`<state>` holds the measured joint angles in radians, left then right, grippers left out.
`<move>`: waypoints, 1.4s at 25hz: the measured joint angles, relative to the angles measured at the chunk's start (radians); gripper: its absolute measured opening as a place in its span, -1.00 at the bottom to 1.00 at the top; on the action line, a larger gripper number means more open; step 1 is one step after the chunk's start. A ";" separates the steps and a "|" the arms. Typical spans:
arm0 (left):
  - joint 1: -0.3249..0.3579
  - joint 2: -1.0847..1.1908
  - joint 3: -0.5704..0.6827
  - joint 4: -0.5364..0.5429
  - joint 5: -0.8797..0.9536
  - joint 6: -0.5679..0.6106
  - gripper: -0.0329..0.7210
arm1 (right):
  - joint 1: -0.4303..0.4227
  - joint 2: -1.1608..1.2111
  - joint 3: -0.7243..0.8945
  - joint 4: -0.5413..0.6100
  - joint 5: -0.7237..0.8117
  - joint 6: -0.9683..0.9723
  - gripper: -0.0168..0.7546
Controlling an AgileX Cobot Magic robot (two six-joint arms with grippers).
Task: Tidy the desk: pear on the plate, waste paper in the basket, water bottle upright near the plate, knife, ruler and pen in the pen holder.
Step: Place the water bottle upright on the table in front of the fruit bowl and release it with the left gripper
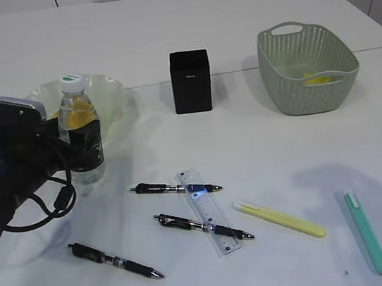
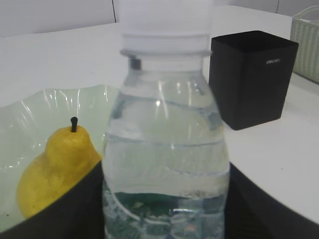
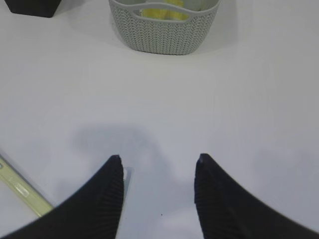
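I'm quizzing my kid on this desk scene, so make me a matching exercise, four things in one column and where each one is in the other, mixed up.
Things:
1. pear
2. water bottle
3. ruler
4. pen holder

Places:
A. standing upright between the left gripper's fingers
B. flat on the desk, lying across two black pens
C. lying in the plate
D. standing between the plate and the basket

Pairs: 1-C, 2-A, 3-B, 4-D
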<state>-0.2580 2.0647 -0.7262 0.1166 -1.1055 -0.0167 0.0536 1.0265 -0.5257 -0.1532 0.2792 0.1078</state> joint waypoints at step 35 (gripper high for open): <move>0.000 -0.027 0.020 -0.007 0.009 0.000 0.24 | 0.000 0.000 0.000 0.000 0.000 0.000 -0.05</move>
<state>-0.2580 2.0375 -0.7067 0.1092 -1.0961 -0.0167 0.0536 1.0265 -0.5257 -0.1532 0.2792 0.1078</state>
